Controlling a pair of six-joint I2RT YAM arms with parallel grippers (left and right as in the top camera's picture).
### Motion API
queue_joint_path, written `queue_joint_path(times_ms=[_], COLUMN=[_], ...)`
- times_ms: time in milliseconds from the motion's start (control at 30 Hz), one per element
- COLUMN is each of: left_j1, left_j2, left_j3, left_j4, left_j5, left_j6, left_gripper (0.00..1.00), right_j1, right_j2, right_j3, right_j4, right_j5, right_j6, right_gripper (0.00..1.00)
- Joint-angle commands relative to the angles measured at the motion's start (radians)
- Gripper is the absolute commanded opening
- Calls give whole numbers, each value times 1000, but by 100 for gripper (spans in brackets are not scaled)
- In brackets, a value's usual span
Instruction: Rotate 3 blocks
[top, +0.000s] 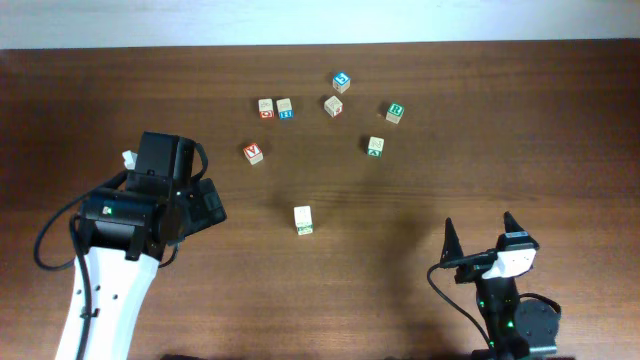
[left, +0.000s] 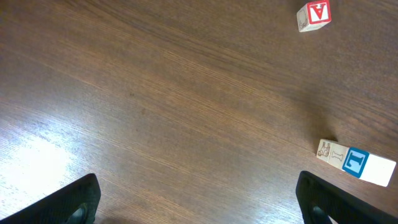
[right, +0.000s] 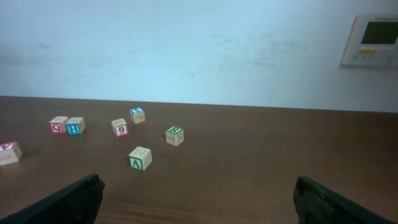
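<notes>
Left gripper (left: 199, 208) and right gripper (top: 479, 226) are released. Blue-faced wooden cube (top: 285, 108) stands just beside red-faced wooden cube (top: 265, 108); rotating one may drag the other

Office-like room, wall control panel (right: 375, 40), wooden table (right: 249, 155)

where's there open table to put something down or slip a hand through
Bare wood: from the green B cube right to the table edge; between the front stack of two cubes and the right gripper; the far left corner behind the left arm. Crowded: back centre, from the red-faced cube across to the green B cube.
</notes>
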Motion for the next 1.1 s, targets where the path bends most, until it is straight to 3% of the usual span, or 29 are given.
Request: queue_joint_path(times_ms=[0,833,900,1000,1067], left_j1=[1,1,2,3,19], left_j2=[0,-4,-59,-179,-307], left_j3=[-2,-3,-51,-203,-366], left_j4=[-1,-1,7,34,224], left_j5=[7,7,-89,-117,-130], left_j6=[-13,-12,47,47,68], left_gripper=[99,99,99,99,99], right_j1=[-6,-6,-6,-6,-6], right_j2=[-12,-12,-12,-12,-12], right_j3=[-40,-40,-40,-40,-40], right_j4=[-19,-17,-17,-17,-17], right_j5=[19,15,15,15,15], right_j6=[14,14,14,14,14], right_gripper=[98,98,98,98,98])
